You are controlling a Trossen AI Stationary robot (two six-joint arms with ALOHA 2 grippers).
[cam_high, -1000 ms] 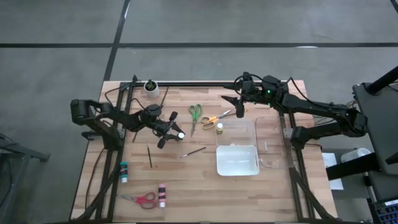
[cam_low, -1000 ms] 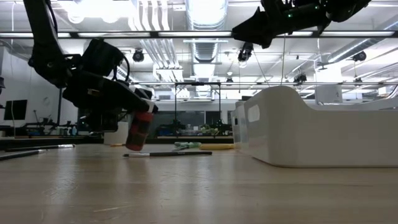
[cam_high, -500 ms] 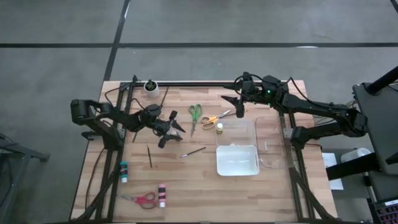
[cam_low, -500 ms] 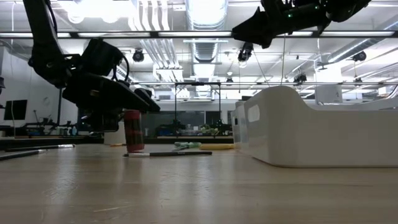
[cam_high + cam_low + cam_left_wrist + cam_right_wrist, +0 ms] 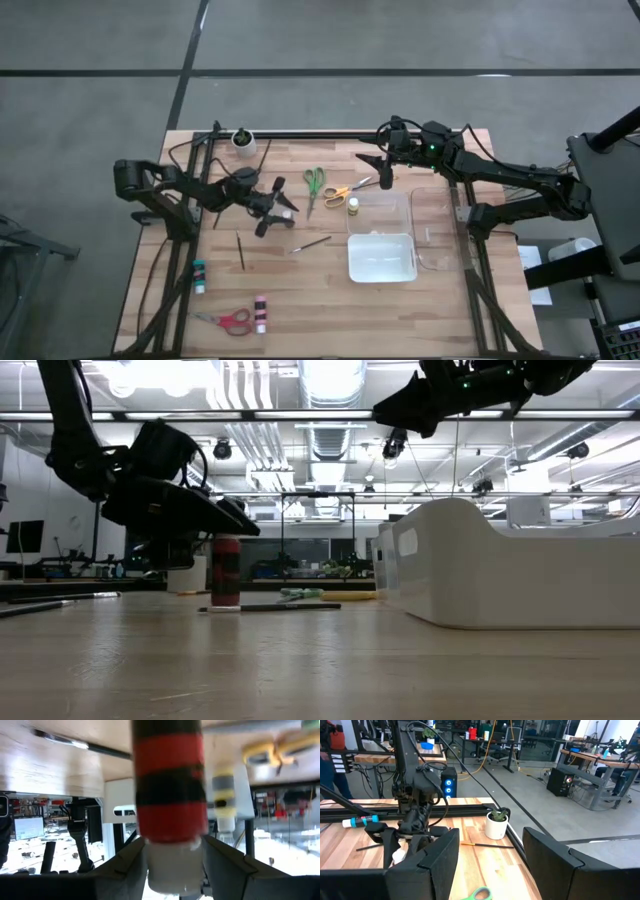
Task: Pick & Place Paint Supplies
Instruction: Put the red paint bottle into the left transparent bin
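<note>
**Red bottle upright between parted left fingers**

The left gripper (image 5: 277,207) hangs low over the pale plank table (image 5: 300,300), its two dark fingers standing either side of a red bottle (image 5: 226,571). The bottle is a small cylinder banded red and black with a pale cap; it stands upright on the wood, and in the low view the fingers sit above and beside it, parted, not pinching it. In the left wrist view the bottle (image 5: 170,785) fills the gap, cap nearest the camera.

Just in front of it lies a thin dark brush (image 5: 270,607), flat on the boards. Green scissors (image 5: 313,182) and yellow scissors (image 5: 345,190) lie near the table's far middle, a yellow bottle (image 5: 353,205) touching the clear tray (image 5: 395,203). A white, rounded tray (image 5: 381,258) sits beside it. Near the front left lie a teal bottle (image 5: 199,274), red scissors (image 5: 230,320) and another red bottle (image 5: 260,313).

The right gripper (image 5: 384,176) waits high above the yellow scissors, its blocky dark fingers well apart, holding nothing.
</note>
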